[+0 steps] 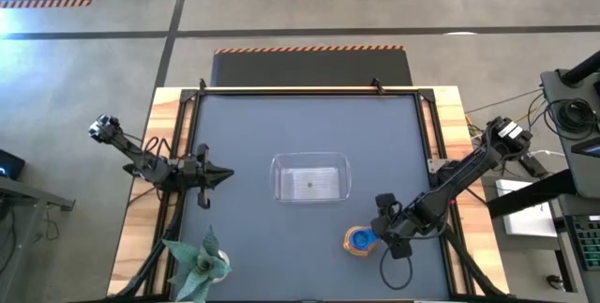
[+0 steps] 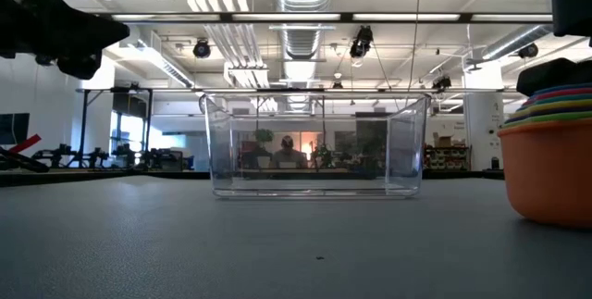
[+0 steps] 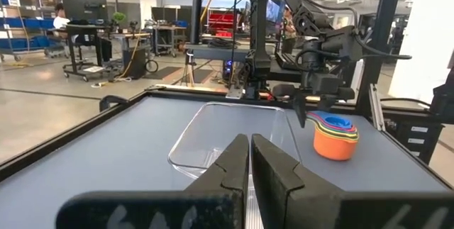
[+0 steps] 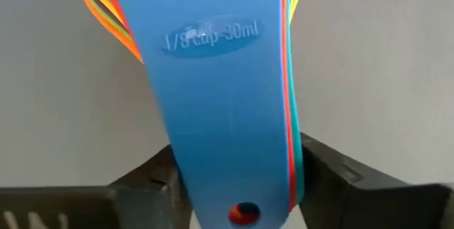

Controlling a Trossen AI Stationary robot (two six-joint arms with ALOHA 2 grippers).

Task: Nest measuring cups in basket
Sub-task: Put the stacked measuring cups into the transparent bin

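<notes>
I had the right gripper (image 4: 237, 179) closing on the stacked cups' (image 1: 359, 240) handles beside the basket (image 1: 310, 176); left gripper (image 1: 217, 176) sat shut; best lift straight, level.

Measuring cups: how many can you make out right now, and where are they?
1 nested stack of measuring cups on the table right of the basket; about 5 colours show, more may be hidden. The right gripper straddles the handles; the left gripper waits.
</notes>
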